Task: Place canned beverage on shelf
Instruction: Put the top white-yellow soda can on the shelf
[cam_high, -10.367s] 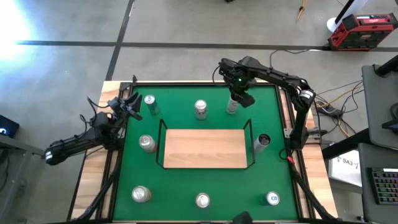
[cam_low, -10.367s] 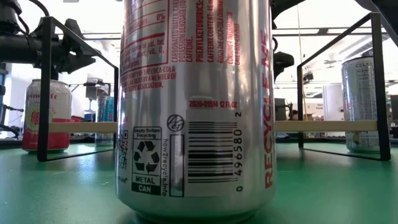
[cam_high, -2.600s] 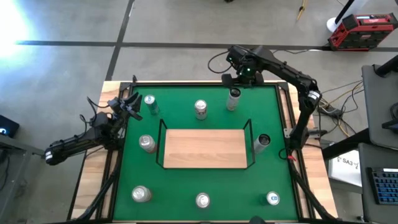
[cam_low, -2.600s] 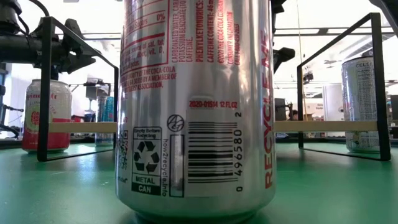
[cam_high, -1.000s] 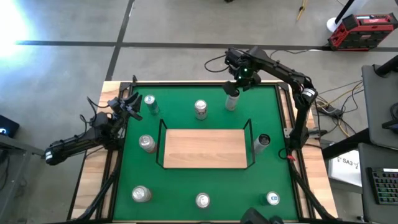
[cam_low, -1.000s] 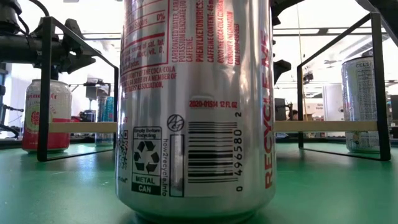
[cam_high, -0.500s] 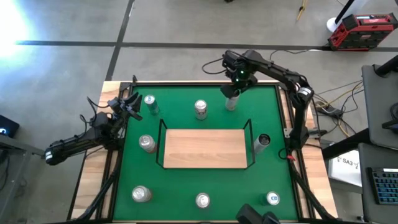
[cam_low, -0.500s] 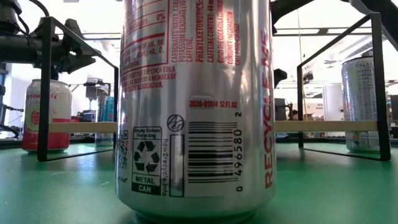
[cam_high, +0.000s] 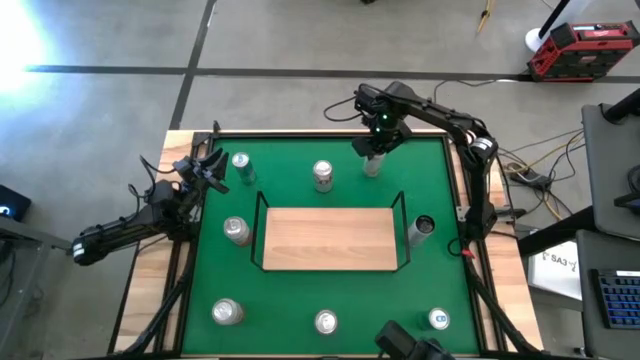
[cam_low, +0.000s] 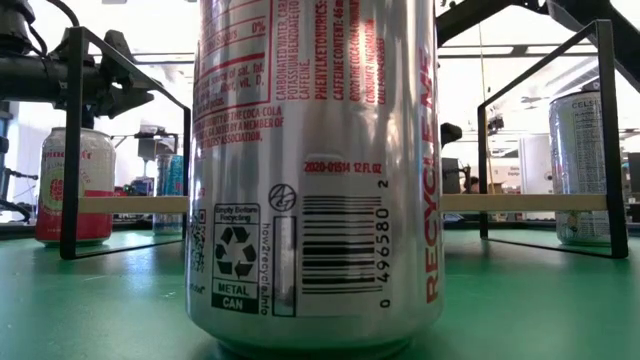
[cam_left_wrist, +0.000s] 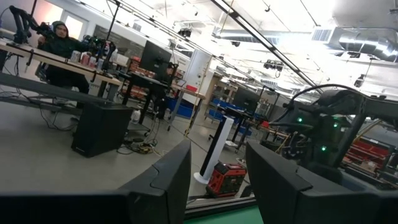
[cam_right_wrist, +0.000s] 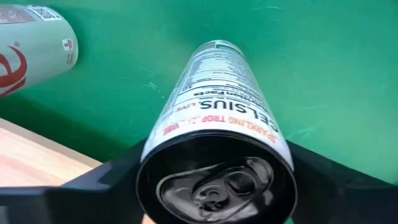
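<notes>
Right gripper closing around upright Celsius can near counter's far edge, clear green felt between it and shelf rail.

Right gripper fingers closing; left gripper part open, parked.

From above we see even, soft light, with a white glare patch blowing out the floor in the upper left of the frame. On the green tabletop shadows are faint and short. At table height the room behind is backlit and washed out, and the big near can fills the centre, sharp enough to read. The left wrist view shows bright ceiling lights and blurred dark fingers at the bottom.
</notes>
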